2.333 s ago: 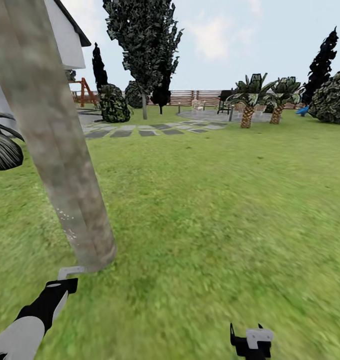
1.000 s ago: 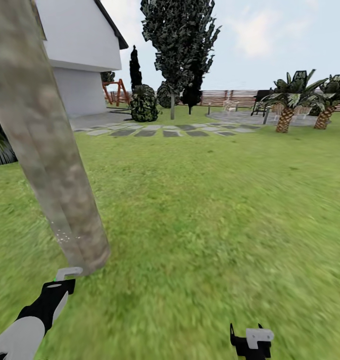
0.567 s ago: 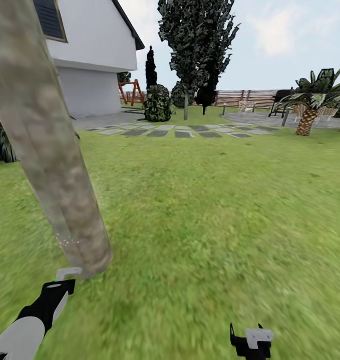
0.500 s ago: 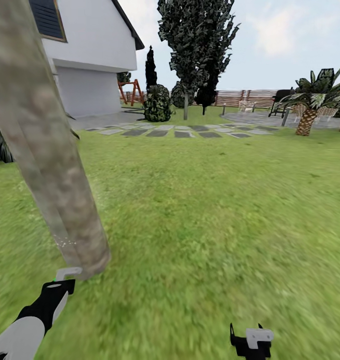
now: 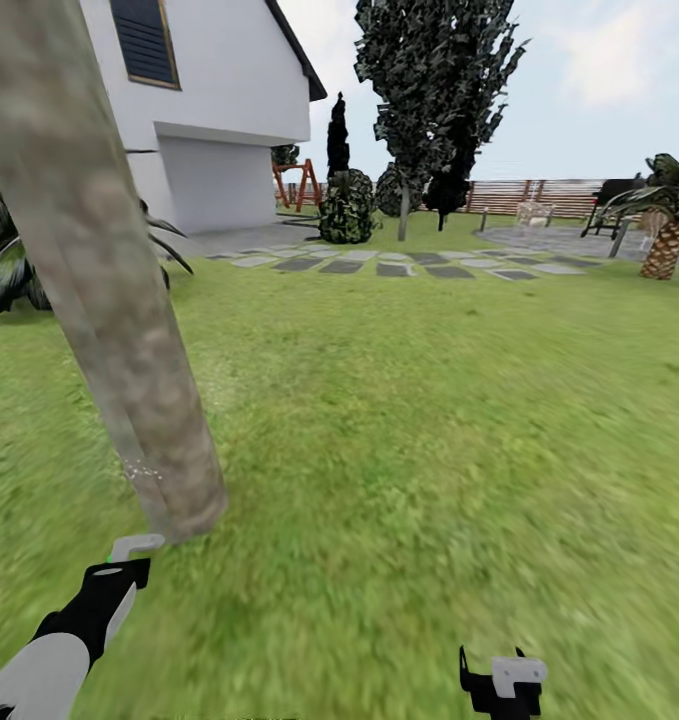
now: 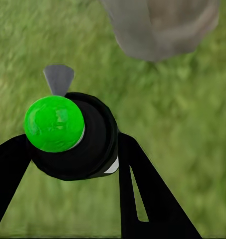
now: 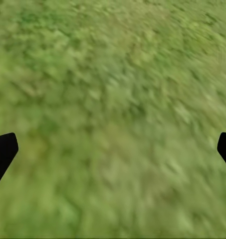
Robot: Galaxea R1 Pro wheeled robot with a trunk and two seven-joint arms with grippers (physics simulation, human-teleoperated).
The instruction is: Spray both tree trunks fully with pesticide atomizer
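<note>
Left gripper has its jaws clamped on the pesticide atomizer, green spot up, right by the base of the near tree trunk with a few white pesticide specks, while the right gripper hangs over the grass, jaws wide apart.

The robot's left arm reaches forward low at the left of the head view, white forearm giving way to a black wrist, its left gripper topped by a pale grey bracket. In the left wrist view the two black fingers are closed on the black, green-capped pesticide atomizer. The right gripper sits low at the right, black with a grey-white block, its finger tips spread wide at opposite edges of the right wrist view.
</note>
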